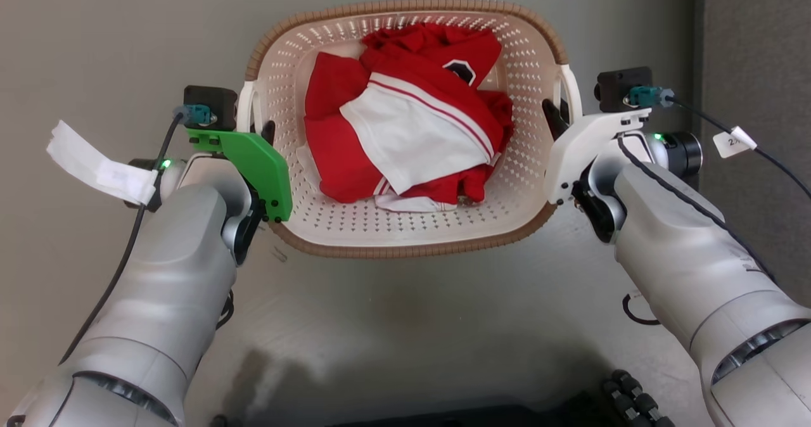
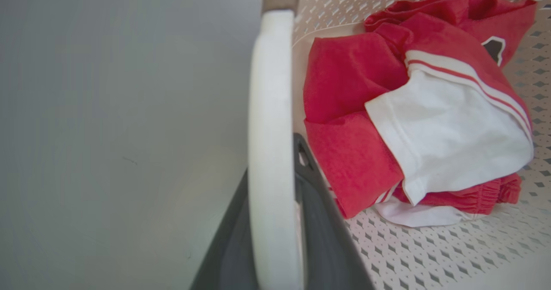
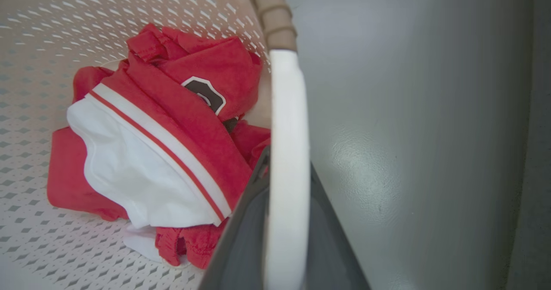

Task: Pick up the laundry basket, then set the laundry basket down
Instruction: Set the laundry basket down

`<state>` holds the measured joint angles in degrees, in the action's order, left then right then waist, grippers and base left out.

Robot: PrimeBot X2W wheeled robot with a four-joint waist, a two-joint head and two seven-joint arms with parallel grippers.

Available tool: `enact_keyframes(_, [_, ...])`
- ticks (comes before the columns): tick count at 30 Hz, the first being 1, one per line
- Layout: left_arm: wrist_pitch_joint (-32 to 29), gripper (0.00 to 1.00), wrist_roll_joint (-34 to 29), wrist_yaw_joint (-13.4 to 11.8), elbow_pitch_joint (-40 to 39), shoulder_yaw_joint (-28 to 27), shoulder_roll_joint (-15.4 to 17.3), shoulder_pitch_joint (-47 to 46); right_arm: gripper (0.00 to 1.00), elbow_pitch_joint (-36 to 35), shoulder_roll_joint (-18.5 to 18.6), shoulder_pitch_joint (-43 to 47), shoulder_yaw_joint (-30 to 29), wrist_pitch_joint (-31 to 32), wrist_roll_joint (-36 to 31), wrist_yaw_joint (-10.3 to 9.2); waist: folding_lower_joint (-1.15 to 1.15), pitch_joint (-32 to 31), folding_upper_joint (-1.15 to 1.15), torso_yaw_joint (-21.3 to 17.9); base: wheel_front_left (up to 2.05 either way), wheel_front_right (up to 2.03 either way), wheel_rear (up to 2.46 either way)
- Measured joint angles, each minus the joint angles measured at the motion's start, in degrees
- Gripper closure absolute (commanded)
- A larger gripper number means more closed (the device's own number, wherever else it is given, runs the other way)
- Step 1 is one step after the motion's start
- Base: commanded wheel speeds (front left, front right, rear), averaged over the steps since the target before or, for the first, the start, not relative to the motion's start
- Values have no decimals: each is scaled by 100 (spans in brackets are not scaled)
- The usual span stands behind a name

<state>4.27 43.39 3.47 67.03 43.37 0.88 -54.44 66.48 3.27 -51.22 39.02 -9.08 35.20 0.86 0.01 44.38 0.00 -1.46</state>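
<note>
Over on the left first: straddling the white left handle [image 2: 271, 109] with the left gripper [image 1: 256, 126], one dark finger [image 2: 327, 238] inside the basket wall, the other outside, pinched in tight on the bar. Looks like a firm clamp, going by the wrist view.

On to the middle: sitting square between the two arms, the laundry basket [image 1: 405, 249], over the grey floor [image 1: 405, 325], loaded with a heap of red and white clothes [image 1: 405, 135] bunched toward the far wall. Hard to say whether resting on the floor or just clear of it, so hard to call as lift or set-down.

Across to the right: same story, with the right gripper [image 1: 564, 116] closed on the white right handle [image 3: 286, 131], a finger on either side and the bar trapped between.

Now, doing it well. Move both wrists together, at one pace and at one height, to hold the brown rim level. Allow for the weight lying far of centre, and expect a nod away from the body. No pulling outward or squeezing inward on thin plastic handles, likely to flex. Straight up or straight down, slow near the floor, and no letting go before a flat, settled base.
</note>
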Motion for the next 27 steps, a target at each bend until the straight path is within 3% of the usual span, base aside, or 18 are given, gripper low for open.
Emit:
enact_keyframes(11, [134,100,-80,51,123,64,-8,-193,100,157,-22,-179,-20,-66,-1,41,-1,600,0,60,0,0,0])
enact_keyframes(27, [135,100,-94,158,276,142,-36,-224,100,345,-74,-228,-24,-175,7,113,0,764,0,68,0,0,0])
